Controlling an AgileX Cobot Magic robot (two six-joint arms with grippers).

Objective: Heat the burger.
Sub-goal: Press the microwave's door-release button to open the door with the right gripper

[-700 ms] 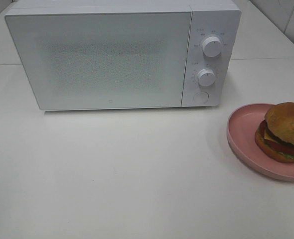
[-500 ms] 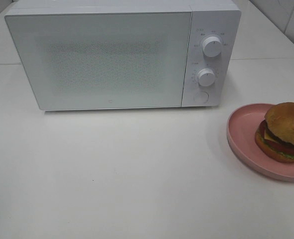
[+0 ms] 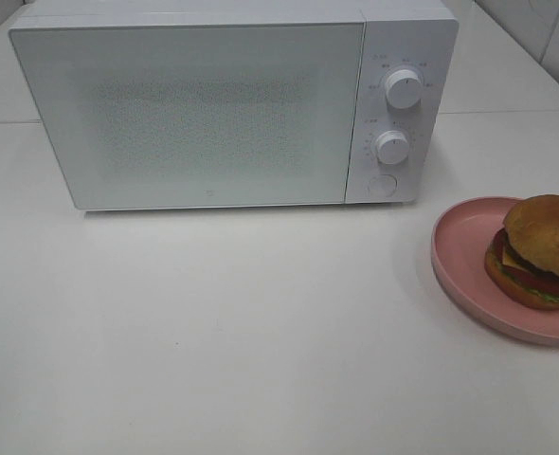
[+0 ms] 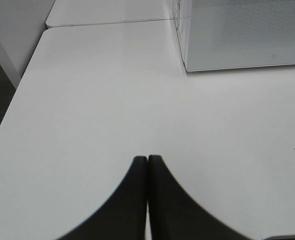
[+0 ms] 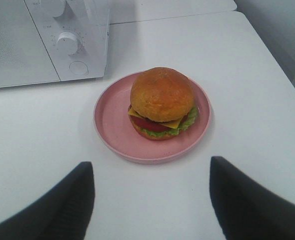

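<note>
The burger [image 5: 161,102] sits on the pink plate [image 5: 112,132] on the bench [image 3: 261,332], to the right of the microwave [image 3: 213,114] and well apart from it; my right tool [image 5: 151,169] hangs near it, fingers wide apart and empty; my left tool [image 4: 147,161] is pressed together, holding nothing. The burger looks soft and stacked (its layers would likely slide), so I would sooner take the stiff plate by its rim than squeeze the bun; nothing lies between, but the microwave's shut door is the obstacle.
</note>
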